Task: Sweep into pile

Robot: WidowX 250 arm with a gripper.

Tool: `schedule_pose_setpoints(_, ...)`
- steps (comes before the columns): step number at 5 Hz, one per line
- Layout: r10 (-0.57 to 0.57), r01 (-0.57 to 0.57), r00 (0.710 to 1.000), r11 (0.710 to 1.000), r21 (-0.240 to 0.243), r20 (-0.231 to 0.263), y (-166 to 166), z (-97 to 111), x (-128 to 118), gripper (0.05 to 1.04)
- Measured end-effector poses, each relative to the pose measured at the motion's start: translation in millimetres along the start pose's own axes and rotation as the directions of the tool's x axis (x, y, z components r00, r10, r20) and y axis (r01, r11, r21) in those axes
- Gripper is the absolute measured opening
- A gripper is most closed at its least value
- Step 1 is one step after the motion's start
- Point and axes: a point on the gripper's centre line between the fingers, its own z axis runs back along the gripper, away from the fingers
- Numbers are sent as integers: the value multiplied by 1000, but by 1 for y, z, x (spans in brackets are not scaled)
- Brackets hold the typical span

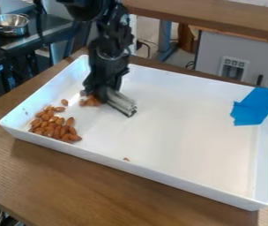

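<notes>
Black and jointed, the robot arm (109, 33) comes down from the top of the frame, left of the middle, into a big white tray (207, 179). Its gripper (102, 90) sits low over the tray floor, in the upper left part of the frame, right on top of a silvery, ridged tool (121, 102) that slants down to the right and ends in a dark edge. From where I'm standing I can't tell whether the gripper is clamped on that tool or just resting against it.

Most of the almonds (57, 128) sit in a loose heap at the tray's left end, close to the front wall. One stray almond (65, 102) lies just above the heap, and a little cluster of almonds (90, 101) is bunched up right beside the gripper and the tool. Down near the front wall, around the lower middle of the frame, there's one small brown piece (126, 159) on its own.

Blue tape (251, 108) hangs over the tray's right-hand rim. The tray rests on a brown wooden table (72, 176). Off in the upper left, a metal bowl (10, 24) stands on a dark surface (51, 30), and a grey box (213, 50) stands behind at the upper right.
</notes>
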Motion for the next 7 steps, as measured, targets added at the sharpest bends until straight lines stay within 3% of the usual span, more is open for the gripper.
schedule_pose_setpoints(2, -6, 6, 1000, 999, 36, -16, 45, 15, -14, 384)
schedule_pose_setpoints(4, -11, 13, 1000, 998, 68, -22, 62, 22, -17, 384)
schedule_pose_setpoints(5, -65, 63, 996, 998, -27, -60, 46, 37, -18, 384)
schedule_pose_setpoints(6, -244, 228, 966, 958, -174, -80, 21, 65, -39, 384)
schedule_pose_setpoints(7, -477, 454, 879, 842, -291, -12, 1, 76, -77, 384)
